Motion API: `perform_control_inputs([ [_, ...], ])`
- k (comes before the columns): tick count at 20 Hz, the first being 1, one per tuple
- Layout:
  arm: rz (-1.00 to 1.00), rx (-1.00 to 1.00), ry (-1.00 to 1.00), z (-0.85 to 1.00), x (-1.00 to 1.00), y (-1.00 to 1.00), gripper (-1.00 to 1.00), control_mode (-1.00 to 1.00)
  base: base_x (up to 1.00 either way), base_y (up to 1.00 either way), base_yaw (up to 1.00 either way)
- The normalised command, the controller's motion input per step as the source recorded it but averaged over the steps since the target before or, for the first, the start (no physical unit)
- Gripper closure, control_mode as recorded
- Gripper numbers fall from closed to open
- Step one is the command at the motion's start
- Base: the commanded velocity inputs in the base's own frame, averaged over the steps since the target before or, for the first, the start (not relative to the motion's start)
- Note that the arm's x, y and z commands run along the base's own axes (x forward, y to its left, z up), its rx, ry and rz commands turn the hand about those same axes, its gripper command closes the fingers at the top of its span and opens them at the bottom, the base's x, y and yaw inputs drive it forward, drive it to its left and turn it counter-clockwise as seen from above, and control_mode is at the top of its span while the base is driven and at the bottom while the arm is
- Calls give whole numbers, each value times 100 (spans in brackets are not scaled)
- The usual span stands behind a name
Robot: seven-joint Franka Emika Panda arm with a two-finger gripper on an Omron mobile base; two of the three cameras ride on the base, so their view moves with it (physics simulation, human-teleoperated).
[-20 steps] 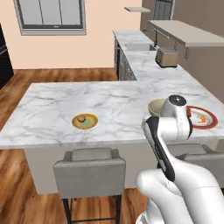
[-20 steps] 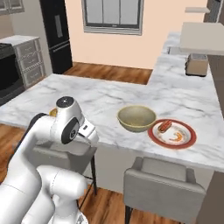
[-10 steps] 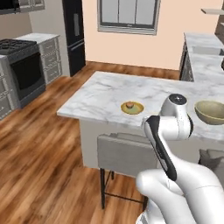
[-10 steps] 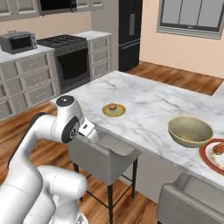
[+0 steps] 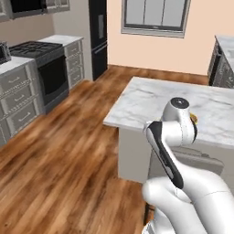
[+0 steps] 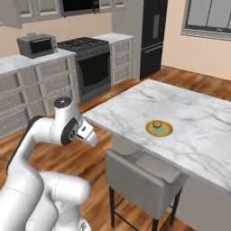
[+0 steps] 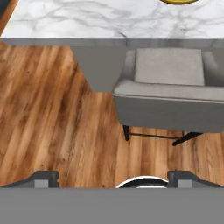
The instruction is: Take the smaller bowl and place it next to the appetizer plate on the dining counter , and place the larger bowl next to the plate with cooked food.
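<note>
Base has swung left; stove (image 6: 83,44) now upper left. Appetizer plate (image 6: 159,128) sits centre-right on dining counter (image 6: 198,122), above and beyond the gripper (image 7: 112,177), jaws wide, holding nothing.

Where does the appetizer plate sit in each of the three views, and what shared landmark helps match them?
Left base view: just a yellow sliver of the appetizer plate right of centre, mostly behind the arm.
Right base view: plate right of centre, in full.
Hand view: its edge at the top, right of centre.
Shared landmark: the dining counter it rests on.
</note>
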Motion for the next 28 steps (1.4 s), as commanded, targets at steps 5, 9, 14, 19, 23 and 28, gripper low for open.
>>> perform_control_inputs([
  [5, 0, 0, 0, 0, 0, 0, -100, 100, 61, 100, 2],
  [9, 0, 0, 0, 0, 0, 0, -100, 100, 67, 100, 19],
  [14, 0, 0, 0, 0, 0, 0, -100, 100, 62, 96, 37],
  [19, 0, 0, 0, 0, 0, 0, -100, 100, 76, 62, 41],
  [23, 0, 0, 0, 0, 0, 0, -100, 100, 98, 30, 39],
  [28, 0, 0, 0, 0, 0, 0, -100, 100, 100, 4, 31],
])
